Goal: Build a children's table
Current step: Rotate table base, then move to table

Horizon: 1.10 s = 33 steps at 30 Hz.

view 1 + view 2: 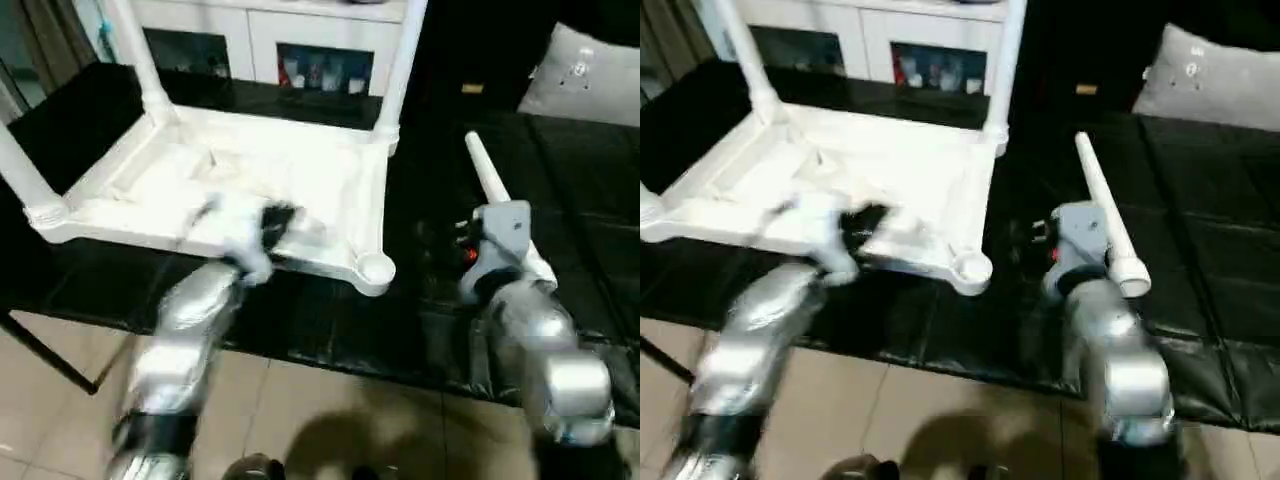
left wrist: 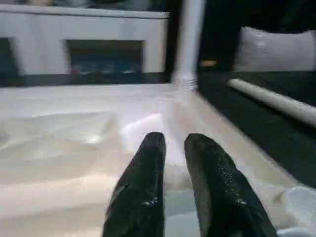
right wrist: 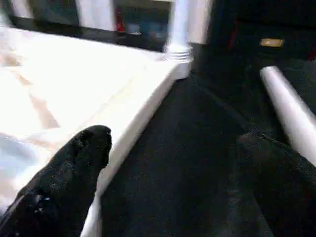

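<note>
the children's table [image 1: 300, 170] lies upside down on a black-covered desk [image 1: 420, 320], three legs standing in corner sockets, the near right socket [image 1: 375, 268] empty. a loose leg [image 1: 1105, 215] lies beside it. left pincer [image 2: 173, 143], narrowly parted, hovers over the ribbed underside; right pincer [image 3: 173, 143] gapes wide, empty.

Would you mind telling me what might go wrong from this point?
1. The loose leg lies unsecured on the black mat beside the right gripper; a nudge could roll it away.
2. The left gripper hovers low over the tabletop; a bump might shift it or loosen the fitted legs.
</note>
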{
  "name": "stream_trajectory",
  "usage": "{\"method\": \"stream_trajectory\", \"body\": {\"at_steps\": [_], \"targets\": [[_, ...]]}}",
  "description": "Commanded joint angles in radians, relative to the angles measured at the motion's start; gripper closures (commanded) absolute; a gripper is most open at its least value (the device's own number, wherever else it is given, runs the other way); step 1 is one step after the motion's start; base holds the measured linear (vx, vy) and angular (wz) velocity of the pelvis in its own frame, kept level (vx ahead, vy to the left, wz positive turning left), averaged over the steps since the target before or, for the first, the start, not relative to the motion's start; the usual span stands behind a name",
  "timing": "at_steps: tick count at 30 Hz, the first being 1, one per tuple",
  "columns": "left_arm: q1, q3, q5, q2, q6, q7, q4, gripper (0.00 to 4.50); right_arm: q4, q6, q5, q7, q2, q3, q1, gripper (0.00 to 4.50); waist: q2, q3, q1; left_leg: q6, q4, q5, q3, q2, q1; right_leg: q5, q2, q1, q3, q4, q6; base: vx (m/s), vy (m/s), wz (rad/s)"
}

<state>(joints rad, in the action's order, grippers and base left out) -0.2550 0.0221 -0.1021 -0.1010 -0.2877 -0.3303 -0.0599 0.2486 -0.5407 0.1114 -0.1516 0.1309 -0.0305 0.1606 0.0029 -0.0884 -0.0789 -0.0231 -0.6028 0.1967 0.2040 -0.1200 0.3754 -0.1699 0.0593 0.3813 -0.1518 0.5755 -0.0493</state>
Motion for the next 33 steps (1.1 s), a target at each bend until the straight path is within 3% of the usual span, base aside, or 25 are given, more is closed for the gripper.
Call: {"method": "stream_trajectory", "body": {"at_steps": [1, 4, 6, 7, 8, 9, 10, 11, 13, 14, 15, 16, 18, 19, 20, 21, 22, 23, 24, 25, 26, 27, 28, 29, 33], "targets": [[0.004, 0.008, 0.009, -0.005, -0.034, 0.026, -0.044, 3.25, 0.027, 0.016, 0.002, -0.005, 0.004, 0.008, 0.0, 0.0, -0.006, 0.045, 0.009, 0.034, 0.087, 0.381, -0.086, -0.137, -0.035, -0.563, 0.15, -0.019, 0.097, -0.122, 0.002, 0.0, 0.0, 0.0], [0.021, 0.019, 0.003, -0.004, -0.09, 0.059, -0.096, 2.81, 0.052, 0.004, 0.044, -0.03, -0.029, 0.01, -0.031, 0.0, -0.005, 0.041, 0.01, 0.046, 0.094, 0.401, -0.094, -0.144, -0.036, -0.546, 0.145, -0.018, 0.097, -0.121, 0.015, 0.0, 0.0, 0.0], [0.029, 0.016, 0.006, -0.007, -0.103, 0.057, -0.116, 2.74, 0.06, -0.005, 0.052, -0.006, -0.051, 0.001, -0.038, 0.0, 0.01, 0.048, 0.026, 0.088, 0.127, 0.457, -0.133, -0.201, -0.048, -0.382, 0.095, -0.023, 0.084, -0.099, 0.047, 0.0, 0.0, 0.0], [0.029, 0.016, 0.006, -0.007, -0.104, 0.057, -0.117, 2.59, 0.06, -0.006, 0.052, -0.004, -0.052, 0.001, -0.038, 0.0, 0.016, 0.05, 0.031, 0.093, 0.143, 0.469, -0.148, -0.23, -0.055, -0.313, 0.081, -0.021, 0.081, -0.073, 0.056, 0.0, 0.0, 0.0], [0.036, 0.012, 0.005, -0.006, -0.123, 0.065, -0.132, 2.44, 0.066, -0.066, 0.063, 0.022, -0.066, -0.018, -0.033, 0.0, 0.024, 0.05, 0.044, 0.075, 0.183, 0.467, -0.176, -0.288, -0.053, -0.187, 0.062, -0.012, 0.082, 0.023, 0.079, 0.0, 0.0, 0.0], [0.037, 0.01, 0.004, -0.005, -0.128, 0.067, -0.136, 2.37, 0.067, -0.089, 0.071, 0.024, -0.067, -0.023, -0.03, 0.0, 0.019, 0.049, 0.049, 0.054, 0.19, 0.405, -0.173, -0.289, -0.063, -0.124, 0.034, 0.027, 0.086, 0.088, 0.069, 0.0, 0.0, 0.0], [0.039, 0.008, 0.004, -0.004, -0.131, 0.07, -0.139, 2.35, 0.066, -0.093, 0.073, 0.021, -0.065, -0.023, -0.029, 0.0, 0.019, 0.05, 0.05, 0.041, 0.187, 0.365, -0.164, -0.274, -0.063, -0.111, 0.026, 0.041, 0.09, 0.106, 0.055, 0.028, -0.061, 0.13], [0.046, 0.004, 0.003, -0.004, -0.134, 0.07, -0.141, 2.28, 0.062, -0.071, 0.068, 0.013, -0.056, -0.015, -0.034, 0.0, 0.016, 0.057, 0.06, -0.022, 0.174, 0.288, -0.164, -0.234, -0.062, -0.106, 0.033, 0.043, 0.107, 0.1, 0.027, 0.022, -0.113, 0.1], [0.055, -0.007, 0.003, -0.01, -0.143, 0.068, -0.148, 2.0, 0.062, -0.037, 0.046, -0.001, -0.038, 0.007, -0.045, 0.0, -0.006, 0.076, 0.072, -0.138, 0.121, 0.16, -0.145, -0.164, -0.058, 0.002, 0.057, 0.024, 0.128, 0.043, -0.126, 0.013, -0.15, 0.05], [0.055, -0.008, 0.003, -0.011, -0.147, 0.07, -0.15, 1.92, 0.063, -0.037, 0.043, -0.002, -0.037, 0.009, -0.047, 0.0, -0.044, 0.082, 0.065, -0.204, 0.028, 0.088, -0.061, -0.033, 0.016, 0.196, 0.087, -0.041, 0.15, -0.033, -0.351, 0.007, -0.192, 0.04], [0.055, -0.008, 0.003, -0.011, -0.148, 0.07, -0.15, 1.91, 0.062, -0.033, 0.043, -0.004, -0.036, 0.01, -0.047, 0.0, -0.061, 0.086, 0.024, -0.17, -0.108, 0.143, -0.039, 0.014, 0.068, 0.254, 0.147, -0.096, 0.191, -0.067, -0.459, 0.007, -0.192, 0.04], [0.052, -0.008, 0.002, -0.01, -0.152, 0.072, -0.15, 1.86, 0.055, -0.001, 0.038, -0.024, -0.027, 0.019, -0.05, 0.0, -0.05, 0.072, 0.022, -0.095, -0.123, 0.105, -0.058, -0.003, 0.091, 0.254, 0.153, -0.096, 0.179, -0.058, -0.433, 0.004, -0.17, 0.04], [0.047, -0.009, 0.003, -0.011, -0.159, 0.074, -0.15, 1.58, 0.052, 0.007, 0.045, -0.037, -0.024, 0.019, -0.052, 0.0, -0.026, 0.072, 0.028, -0.065, -0.083, 0.079, -0.079, -0.023, 0.087, 0.194, 0.109, -0.092, 0.148, -0.055, -0.328, -0.014, -0.155, 0.03], [0.046, -0.009, 0.003, -0.012, -0.16, 0.074, -0.15, 1.58, 0.052, 0.007, 0.046, -0.036, -0.025, 0.018, -0.052, 0.0, 0.012, 0.082, 0.036, -0.112, -0.018, -0.024, -0.097, -0.077, 0.046, 0.139, 0.044, -0.068, 0.087, -0.05, -0.188, -0.031, -0.128, 0.14], [0.046, -0.004, 0.0, -0.011, -0.16, 0.078, -0.147, 1.45, 0.05, 0.02, 0.041, -0.028, -0.026, 0.017, -0.05, 0.0, 0.028, 0.093, 0.048, -0.178, 0.017, -0.091, -0.151, -0.177, -0.004, 0.06, 0.016, -0.034, 0.057, -0.003, -0.117, -0.045, -0.129, 0.12], [0.046, -0.004, 0.0, -0.011, -0.16, 0.078, -0.147, 1.45, 0.05, 0.02, 0.041, -0.028, -0.026, 0.017, -0.05, 0.0, 0.042, 0.102, 0.059, -0.264, 0.048, -0.171, -0.213, -0.287, -0.042, -0.073, 0.022, 0.004, 0.055, 0.065, -0.047, -0.045, -0.129, 0.12], [0.049, 0.002, -0.005, -0.01, -0.166, 0.081, -0.15, 1.39, 0.049, 0.031, 0.025, -0.005, -0.026, 0.015, -0.049, 0.0, 0.033, 0.09, 0.066, -0.391, 0.058, -0.343, -0.233, -0.305, -0.055, -0.19, 0.051, 0.047, 0.099, 0.129, 0.003, -0.056, -0.111, 0.0], [0.05, 0.002, -0.006, -0.011, -0.173, 0.082, -0.154, 1.29, 0.046, 0.031, 0.021, 0.014, -0.03, 0.01, -0.048, 0.0, 0.011, 0.083, 0.057, -0.423, 0.034, -0.37, -0.199, -0.253, -0.04, -0.111, 0.082, 0.063, 0.156, 0.116, -0.008, -0.073, -0.108, -0.01], [0.049, 0.0, -0.006, -0.015, -0.162, 0.077, -0.157, 1.09, 0.045, -0.012, 0.042, 0.022, -0.04, -0.002, -0.042, 0.0, -0.017, 0.077, 0.037, -0.318, -0.004, -0.193, -0.125, -0.138, 0.018, -0.033, 0.098, 0.016, 0.189, 0.034, -0.075, -0.073, -0.108, -0.01], [0.049, -0.002, -0.006, -0.018, -0.153, 0.074, -0.159, 1.09, 0.045, -0.043, 0.057, 0.024, -0.046, -0.01, -0.038, 0.0, -0.049, 0.078, 0.028, -0.229, -0.031, -0.12, -0.082, -0.052, 0.058, -0.033, 0.111, -0.032, 0.19, -0.003, -0.037, -0.1, -0.132, -0.04], [0.049, -0.004, -0.007, -0.021, -0.157, 0.071, -0.162, 1.06, 0.047, -0.054, 0.066, 0.018, -0.049, -0.01, -0.037, 0.0, -0.042, 0.066, -0.018, -0.046, -0.021, 0.009, -0.077, -0.056, 0.026, -0.308, 0.142, -0.024, 0.208, -0.046, 0.051, -0.116, -0.139, -0.07], [0.048, -0.007, -0.003, -0.026, -0.156, 0.074, -0.156, 1.04, 0.046, -0.052, 0.055, 0.014, -0.046, 0.003, -0.039, 0.0, -0.049, 0.062, -0.014, -0.004, -0.009, 0.036, -0.077, -0.055, 0.028, -0.427, 0.129, -0.034, 0.206, -0.048, 0.094, -0.116, -0.139, -0.07], [0.049, -0.007, -0.004, -0.026, -0.135, 0.072, -0.149, 0.86, 0.048, -0.055, 0.042, 0.013, -0.041, 0.018, -0.043, 0.0, -0.034, 0.055, -0.022, 0.059, 0.017, 0.07, -0.074, -0.067, 0.016, -0.636, 0.11, -0.025, 0.193, -0.066, 0.127, -0.111, -0.099, -0.04], [0.048, -0.004, -0.009, -0.021, -0.138, 0.077, -0.148, 0.72, 0.05, -0.07, 0.035, 0.018, -0.042, 0.019, -0.043, 0.0, -0.032, 0.05, -0.013, 0.105, 0.048, 0.154, -0.071, -0.072, 0.005, -0.711, 0.085, -0.018, 0.168, -0.076, 0.116, -0.087, -0.042, -0.05], [0.038, -0.002, -0.019, -0.012, -0.133, 0.078, -0.145, 0.41, 0.039, -0.07, 0.043, 0.012, -0.042, 0.011, -0.029, 0.0, -0.019, 0.052, -0.002, 0.131, 0.08, 0.292, -0.08, -0.092, -0.01, -0.587, 0.064, -0.009, 0.154, -0.056, 0.043, -0.065, 0.0, -0.04]]}}
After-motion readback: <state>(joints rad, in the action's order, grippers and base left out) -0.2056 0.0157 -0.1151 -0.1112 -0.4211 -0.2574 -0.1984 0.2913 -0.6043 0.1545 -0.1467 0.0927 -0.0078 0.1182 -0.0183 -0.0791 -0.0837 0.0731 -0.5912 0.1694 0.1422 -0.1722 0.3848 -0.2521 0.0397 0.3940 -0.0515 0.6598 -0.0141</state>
